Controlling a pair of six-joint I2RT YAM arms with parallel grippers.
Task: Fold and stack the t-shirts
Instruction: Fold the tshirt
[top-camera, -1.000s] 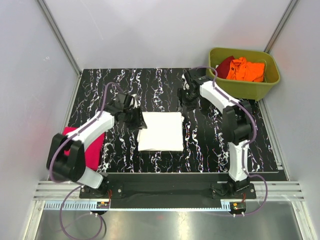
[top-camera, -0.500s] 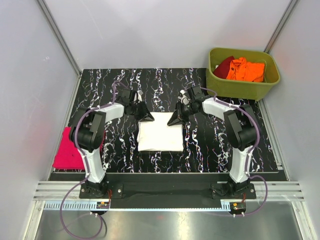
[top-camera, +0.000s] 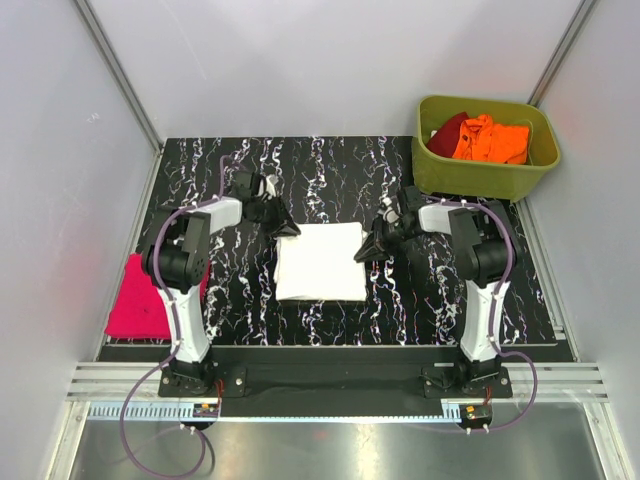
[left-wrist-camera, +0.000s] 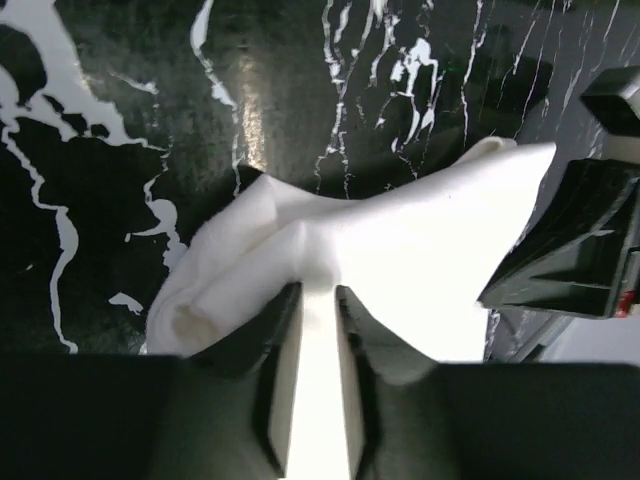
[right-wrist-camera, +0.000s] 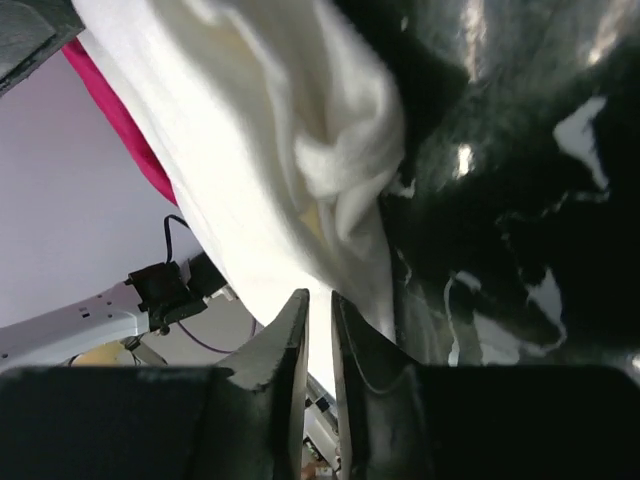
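White t-shirt (top-camera: 320, 265) lies folded, left gripper (top-camera: 288, 228) and right gripper (top-camera: 364, 253) jaws at its edges. Pink t-shirt (top-camera: 140, 300) sits folded apart, not yet stacked. Orange t-shirt (top-camera: 492, 140) and dark red t-shirt (top-camera: 450, 128) lie crumpled in the tub (top-camera: 480, 180).

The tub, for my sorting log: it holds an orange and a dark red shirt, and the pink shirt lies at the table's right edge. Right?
No: the pink shirt lies at the table's left edge, as the top external view shows. The tub holds what you say.
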